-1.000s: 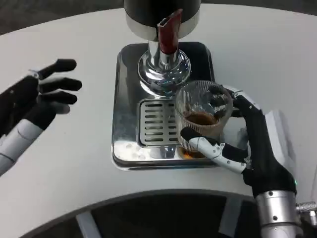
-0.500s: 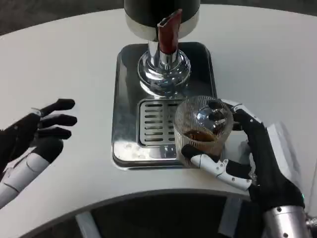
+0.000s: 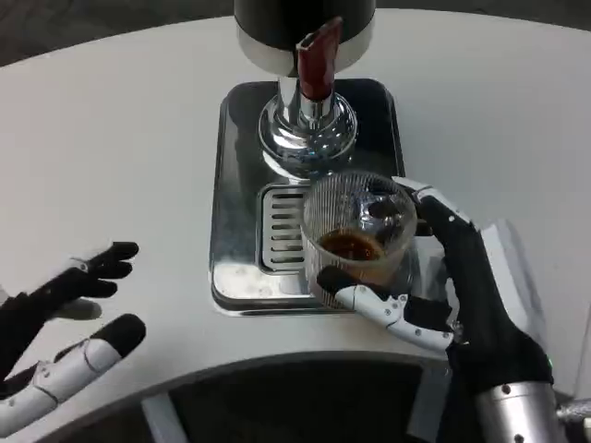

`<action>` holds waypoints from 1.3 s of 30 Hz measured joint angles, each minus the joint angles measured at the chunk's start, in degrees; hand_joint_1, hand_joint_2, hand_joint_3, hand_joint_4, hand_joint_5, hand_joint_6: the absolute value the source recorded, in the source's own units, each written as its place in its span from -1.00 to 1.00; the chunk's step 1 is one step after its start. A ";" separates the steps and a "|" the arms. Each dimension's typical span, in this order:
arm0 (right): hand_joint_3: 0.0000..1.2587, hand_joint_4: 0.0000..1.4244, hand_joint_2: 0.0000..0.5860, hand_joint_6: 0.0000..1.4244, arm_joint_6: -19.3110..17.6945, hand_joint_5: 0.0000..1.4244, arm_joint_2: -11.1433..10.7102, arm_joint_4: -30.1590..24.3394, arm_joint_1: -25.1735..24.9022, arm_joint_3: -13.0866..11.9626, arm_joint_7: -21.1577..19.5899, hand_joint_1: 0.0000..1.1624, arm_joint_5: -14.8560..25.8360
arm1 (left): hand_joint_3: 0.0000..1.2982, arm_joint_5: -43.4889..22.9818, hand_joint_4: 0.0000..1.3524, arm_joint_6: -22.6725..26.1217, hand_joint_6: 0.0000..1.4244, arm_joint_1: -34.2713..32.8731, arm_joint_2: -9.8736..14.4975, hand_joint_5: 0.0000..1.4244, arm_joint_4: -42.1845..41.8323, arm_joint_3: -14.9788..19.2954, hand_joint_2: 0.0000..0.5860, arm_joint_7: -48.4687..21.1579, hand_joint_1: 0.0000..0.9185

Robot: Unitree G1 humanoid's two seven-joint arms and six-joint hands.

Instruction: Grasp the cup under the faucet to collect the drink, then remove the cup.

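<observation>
Over the near edge of the drip tray (image 3: 242, 198), my right hand (image 3: 452, 277) wraps its fingers (image 3: 374, 300) around the cup (image 3: 355, 235), holding its brown drink level, clear of the faucet (image 3: 314, 60), while my left hand (image 3: 65, 318) idles spread near-left above the desk (image 3: 111, 138).

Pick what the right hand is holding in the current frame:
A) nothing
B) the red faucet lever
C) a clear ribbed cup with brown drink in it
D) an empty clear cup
C: the right hand wraps around the clear ribbed cup, and brown liquid shows at its bottom.
</observation>
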 measured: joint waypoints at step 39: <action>0.39 0.47 -0.15 1.00 -0.02 0.86 4.04 -3.17 -2.40 5.55 5.40 0.38 -2.10 | -1.00 18.63 -1.00 7.99 -0.89 5.02 5.66 -1.00 -13.37 3.79 -0.64 -4.36 -1.00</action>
